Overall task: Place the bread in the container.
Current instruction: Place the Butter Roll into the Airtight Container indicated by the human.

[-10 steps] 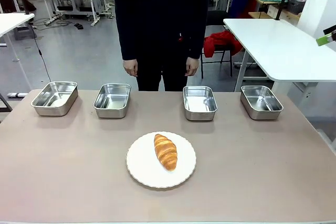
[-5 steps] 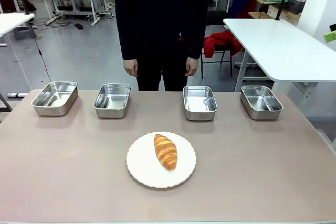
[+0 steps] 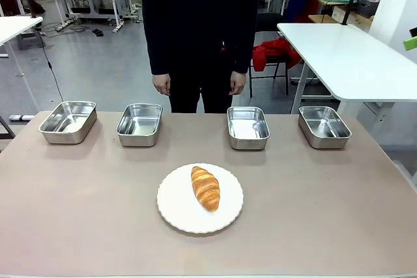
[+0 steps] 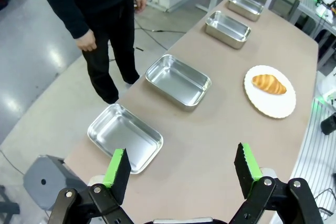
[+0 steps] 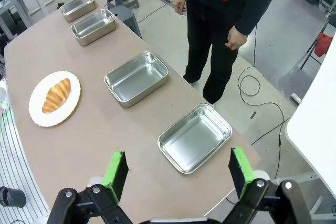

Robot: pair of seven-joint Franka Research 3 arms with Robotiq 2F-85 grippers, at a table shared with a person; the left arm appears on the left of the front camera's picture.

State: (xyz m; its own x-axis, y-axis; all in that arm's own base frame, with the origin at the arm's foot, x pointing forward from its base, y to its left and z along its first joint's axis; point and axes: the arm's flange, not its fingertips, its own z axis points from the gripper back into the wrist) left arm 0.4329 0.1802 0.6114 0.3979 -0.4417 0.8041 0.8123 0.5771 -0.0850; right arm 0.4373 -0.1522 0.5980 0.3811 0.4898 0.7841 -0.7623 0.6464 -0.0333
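Four shiny containers [image 3: 248,127], spotting them in a row on the tan table [image 3: 78,213] just beyond the white plate [image 3: 176,209], with a person [image 3: 201,24] standing behind on the workshop floor. Finding the bread [image 3: 205,188] lying on that plate, well apart from the left gripper [image 4: 181,156] and right gripper [image 5: 176,156]. Catching both gaping wide, hanging off either side of the plate. Seeing bare tabletop running around the plate.

Bread [image 3: 205,188] on plate [image 3: 176,209], four containers [image 3: 138,140] in a row behind it
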